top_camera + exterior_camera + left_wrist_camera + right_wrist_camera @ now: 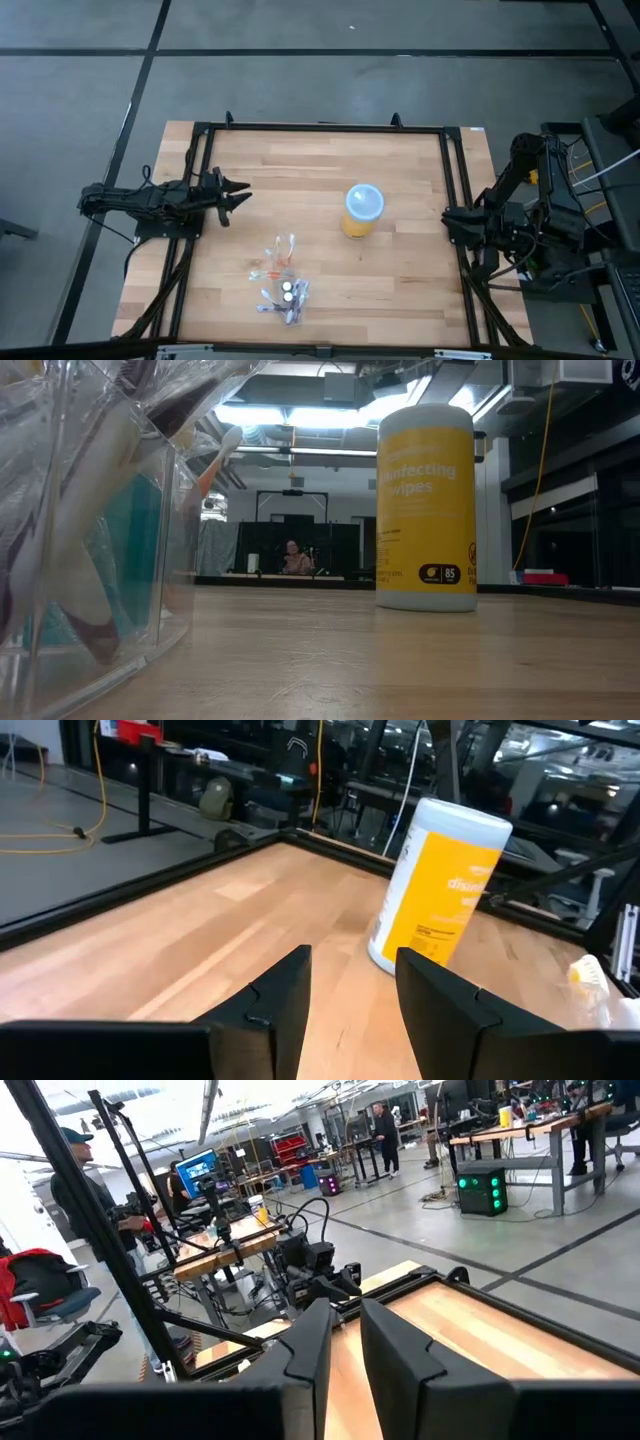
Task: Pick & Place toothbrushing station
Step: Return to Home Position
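Note:
The toothbrushing station lies on the wooden table. A clear plastic holder (283, 280) near the front edge holds toothbrushes and teal tubes, and it fills the low view's left side (90, 530). A yellow wipes canister (362, 210) with a pale-blue lid stands upright on its base at mid-table (425, 510). My left gripper (243, 195) hovers level at the table's left, open, pointing at the canister (440, 885) with nothing between its fingers (355, 990). At the table's right edge, my right gripper (447, 215) also holds nothing, its fingers a narrow gap apart (345, 1350).
A black metal frame (320, 127) runs round the table's edges. Bare wood (300, 170) lies between my left gripper and the canister. Cables and the arm's mount (560, 240) crowd the right side. People stand in the room beyond (75, 1180).

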Robot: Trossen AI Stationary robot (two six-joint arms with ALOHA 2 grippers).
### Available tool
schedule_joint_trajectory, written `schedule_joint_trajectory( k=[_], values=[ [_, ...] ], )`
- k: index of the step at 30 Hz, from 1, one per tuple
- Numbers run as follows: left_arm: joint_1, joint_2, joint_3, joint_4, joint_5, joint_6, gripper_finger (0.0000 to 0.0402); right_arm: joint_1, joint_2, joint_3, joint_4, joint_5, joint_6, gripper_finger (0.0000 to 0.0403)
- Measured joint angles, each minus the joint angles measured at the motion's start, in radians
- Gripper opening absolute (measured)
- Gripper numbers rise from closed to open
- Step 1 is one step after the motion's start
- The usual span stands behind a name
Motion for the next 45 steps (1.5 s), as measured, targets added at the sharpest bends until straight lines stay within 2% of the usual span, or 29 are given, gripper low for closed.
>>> schedule_joint_trajectory(
  k=[7, 11, 18, 22, 25, 30, 35, 41, 45],
  values=[
    [0.000, 0.000, 0.000, 0.003, 0.001, 0.000, 0.0143, 0.000, 0.013, -0.040, -0.001, 0.001, 0.037, 0.0061],
    [0.000, 0.000, 0.000, 0.004, 0.001, 0.000, 0.0143, 0.006, 0.008, -0.143, -0.017, 0.000, 0.169, 0.0061],
    [0.000, 0.001, 0.000, 0.004, 0.002, 0.000, 0.0143, 0.080, -0.004, -0.272, -0.078, -0.001, 0.377, 0.0061],
    [0.000, 0.001, 0.000, 0.005, 0.003, 0.000, 0.0143, 0.111, -0.027, -0.310, -0.152, -0.084, 0.467, 0.0061],
    [0.000, 0.001, 0.000, 0.005, 0.003, 0.000, 0.0143, 0.132, -0.046, -0.318, -0.151, -0.127, 0.453, 0.0061],
    [0.000, 0.001, 0.000, 0.005, 0.003, 0.000, 0.0143, 0.105, -0.132, -0.414, 0.066, -0.206, 0.199, 0.0061],
    [0.000, 0.001, 0.000, 0.005, 0.003, 0.000, 0.0143, 0.034, -0.268, -0.595, 0.498, -0.347, -0.232, 0.0061],
    [0.000, 0.001, 0.000, 0.005, 0.003, 0.000, 0.0143, -0.156, -0.325, -0.792, 1.157, -0.692, -0.770, 0.0061],
    [0.000, 0.001, 0.000, 0.005, 0.003, 0.000, 0.0143, -0.318, -0.340, -0.896, 1.441, -0.952, -0.929, 0.0061]
  ],
)
